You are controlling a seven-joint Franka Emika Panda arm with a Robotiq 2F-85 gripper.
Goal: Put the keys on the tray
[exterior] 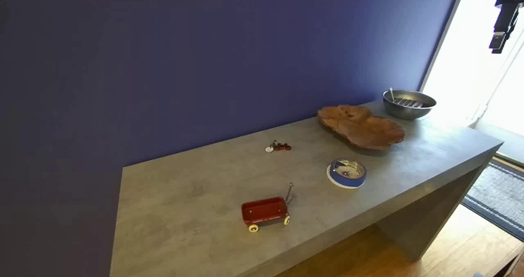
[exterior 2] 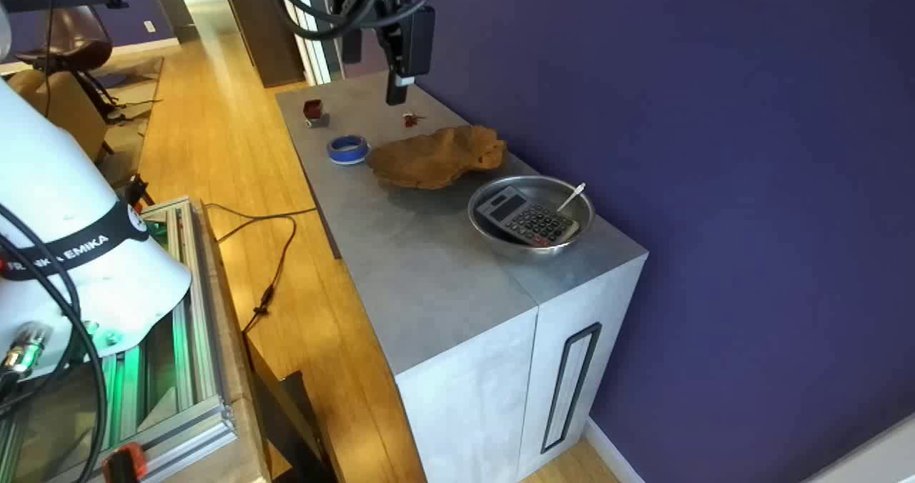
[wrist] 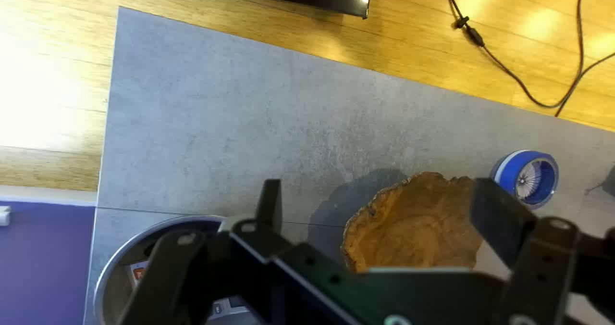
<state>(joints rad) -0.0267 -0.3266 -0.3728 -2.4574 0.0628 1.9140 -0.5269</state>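
The keys are a tiny bunch of dark-red and pale metallic bits on the grey counter, near the wall. They also show in an exterior view, beyond the tray. In the wrist view they are not visible. The tray is a broad brown wooden slab with an irregular edge; it shows in an exterior view and in the wrist view, partly hidden by my gripper. My gripper is open and empty, its fingers wide apart, high above the counter. It also shows in an exterior view.
A blue-and-white round dish stands on the counter beside the tray. A small red wagon stands nearer the front edge. A metal bowl holding a calculator is on the tray's other side. A purple wall runs along the counter's back.
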